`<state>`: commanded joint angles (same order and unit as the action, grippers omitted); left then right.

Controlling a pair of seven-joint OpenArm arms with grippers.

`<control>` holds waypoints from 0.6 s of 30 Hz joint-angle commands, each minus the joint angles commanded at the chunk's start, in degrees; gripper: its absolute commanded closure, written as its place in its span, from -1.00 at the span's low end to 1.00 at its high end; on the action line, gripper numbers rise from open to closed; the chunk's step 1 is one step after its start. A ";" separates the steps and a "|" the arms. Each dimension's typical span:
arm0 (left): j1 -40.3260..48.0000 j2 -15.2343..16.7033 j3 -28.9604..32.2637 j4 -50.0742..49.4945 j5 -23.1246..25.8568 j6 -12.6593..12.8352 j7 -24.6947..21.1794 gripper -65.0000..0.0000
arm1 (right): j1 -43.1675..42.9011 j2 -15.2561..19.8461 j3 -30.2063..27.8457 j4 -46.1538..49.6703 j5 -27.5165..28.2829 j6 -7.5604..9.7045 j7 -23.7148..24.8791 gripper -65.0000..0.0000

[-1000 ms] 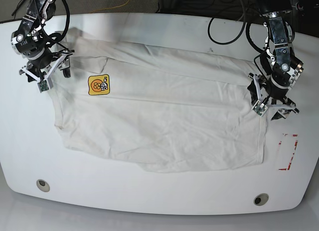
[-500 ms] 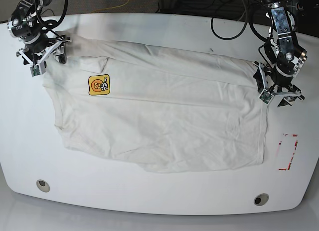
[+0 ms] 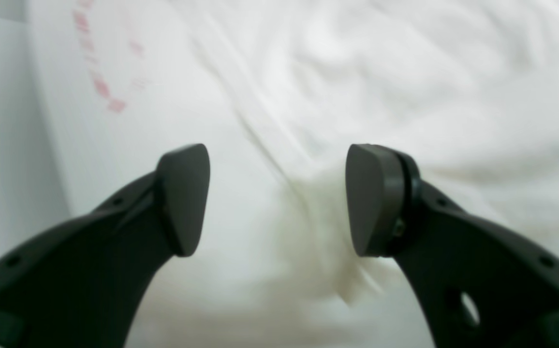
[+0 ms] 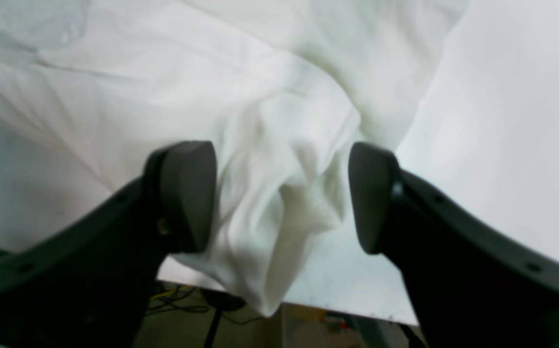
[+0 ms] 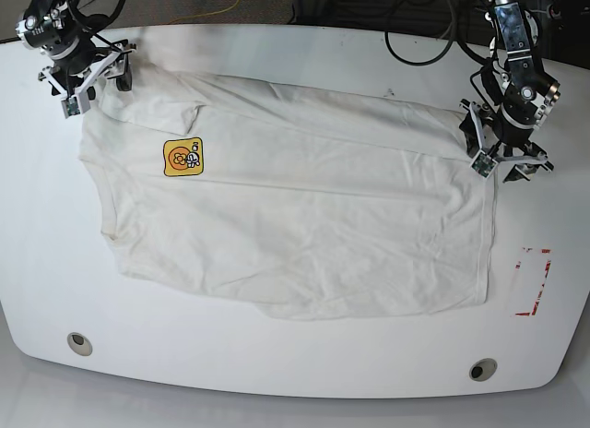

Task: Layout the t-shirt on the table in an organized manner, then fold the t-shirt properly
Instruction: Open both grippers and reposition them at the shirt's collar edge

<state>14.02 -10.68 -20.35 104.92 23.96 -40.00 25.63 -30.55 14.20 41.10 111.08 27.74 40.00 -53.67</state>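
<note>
The off-white t-shirt point(image 5: 295, 207) lies spread on the white table point(image 5: 304, 363), with a small orange-yellow print point(image 5: 182, 157) near its left side. My right gripper point(image 5: 96, 89) is at the shirt's far left corner. In the right wrist view its jaws point(image 4: 282, 195) stand wide open around a bunched fold of cloth point(image 4: 279, 183) at the table's edge. My left gripper point(image 5: 505, 163) is at the shirt's far right corner. In the left wrist view it point(image 3: 277, 200) is open, with a raised tuft of cloth point(image 3: 318, 212) between the fingers.
A red tape rectangle point(image 5: 533, 280) marks the table right of the shirt; it also shows in the left wrist view point(image 3: 100, 87). Two metal grommets point(image 5: 79, 342) point(image 5: 481, 369) sit near the front edge. Black cables point(image 5: 415, 50) lie at the back right.
Both grippers have moved toward the table's far edge. The shirt's far left corner has been drawn out toward the far left; the right edge has shifted slightly back.
</note>
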 joint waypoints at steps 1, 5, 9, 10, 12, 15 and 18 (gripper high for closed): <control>0.09 0.00 0.00 0.00 0.00 0.00 0.00 -0.28 | -0.44 -0.09 0.09 0.00 0.00 0.00 0.00 -0.27; 0.62 0.00 0.00 0.00 -0.09 0.00 0.00 -0.28 | -2.46 -1.41 0.18 0.00 0.00 0.00 0.26 -0.23; 0.62 -0.09 0.00 0.00 -0.09 0.00 0.00 -0.28 | -3.69 -1.67 -0.09 0.00 0.00 0.00 0.26 -0.10; 0.62 -0.09 0.00 0.00 -0.09 0.00 0.00 -0.28 | -3.96 -1.85 -0.09 0.00 0.00 0.00 0.26 -0.06; 0.62 -0.09 0.00 0.00 -0.09 0.00 0.00 -0.28 | -4.04 -1.93 -0.09 0.00 0.00 0.00 0.26 -0.02; 0.62 -0.09 0.00 0.00 -0.09 0.00 0.00 -0.28 | -3.78 -1.93 -0.18 0.00 0.00 0.00 0.26 0.00; 0.62 0.00 0.00 0.00 -0.18 0.00 0.00 -0.28 | -2.64 -1.93 -0.18 0.09 0.00 0.00 0.26 0.00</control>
<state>14.64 -10.68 -20.35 104.92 23.78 -40.00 25.63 -33.19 12.26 40.92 111.16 27.74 40.00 -53.41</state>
